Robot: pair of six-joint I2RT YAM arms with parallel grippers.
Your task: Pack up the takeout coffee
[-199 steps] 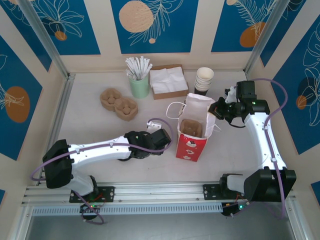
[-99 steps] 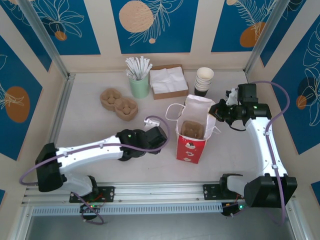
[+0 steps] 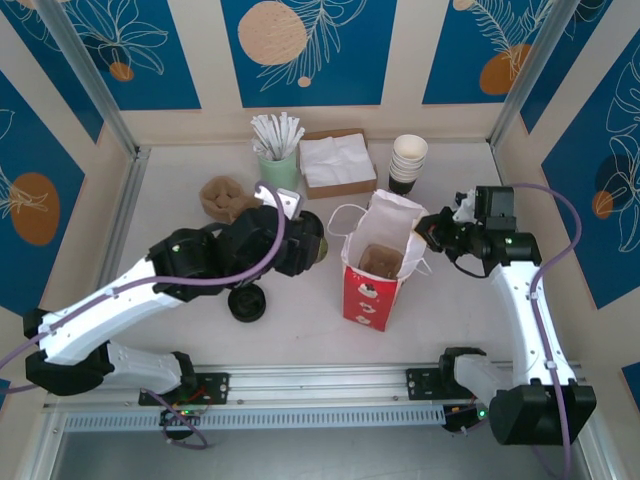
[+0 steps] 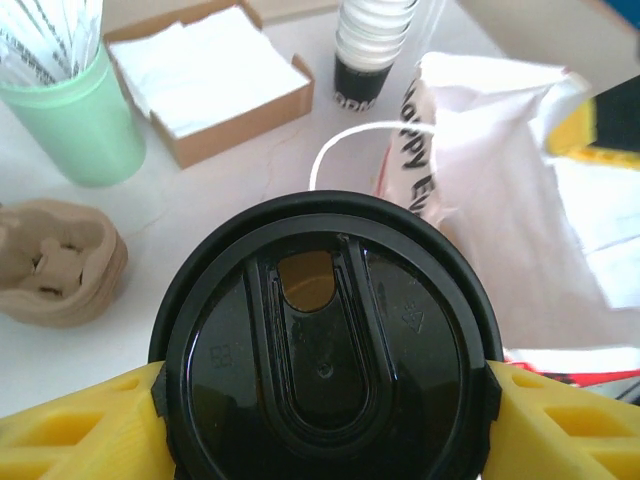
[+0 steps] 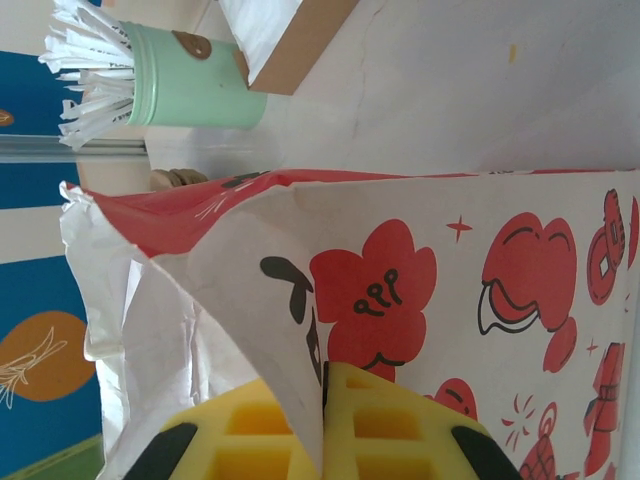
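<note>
The takeout coffee [image 3: 314, 248], an olive-green cup under a black lid [image 4: 325, 330], hangs above the table just left of the red-and-white paper bag [image 3: 372, 285]. My left gripper [image 3: 303, 243] is shut on it, and the yellow fingers [image 4: 75, 430] press both sides of the cup below the lid. The bag stands upright with its mouth open and a brown cup carrier inside. My right gripper [image 3: 431, 228] is shut on the bag's right top edge, with the paper pinched between its yellow pads [image 5: 400, 420].
A low black disc [image 3: 247, 303] lies on the table under the left arm. At the back stand a brown cup carrier [image 3: 222, 196], a green holder of wrapped straws [image 3: 278, 168], a napkin box [image 3: 335, 162] and a stack of white cups [image 3: 407, 160].
My left arm has risen from the table with the coffee. The black disc has come into sight. The right gripper still holds the bag.
</note>
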